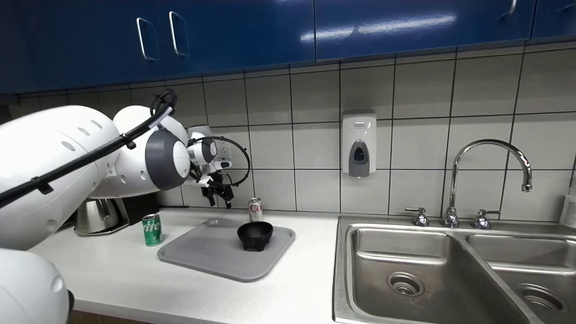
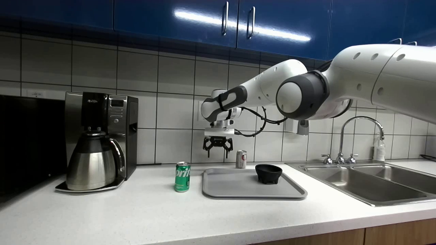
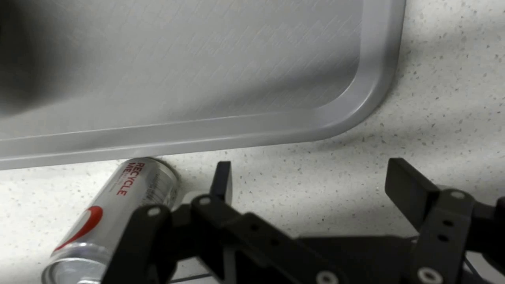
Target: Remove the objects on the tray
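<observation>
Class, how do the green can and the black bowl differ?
Look: the green can carries white lettering; the black bowl shows none.
Shape: the green can is tall and narrow, the black bowl squat and wide.
Place: the green can stands on the counter beside the tray, the black bowl on the tray.
Shared: both are upright, and neither is in the gripper.

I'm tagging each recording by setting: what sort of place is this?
Most likely a kitchen or break room; whether home or office, I can't tell. A double steel sink is set into the counter, a coffee maker stands there too, and blue cabinets hang above.
</observation>
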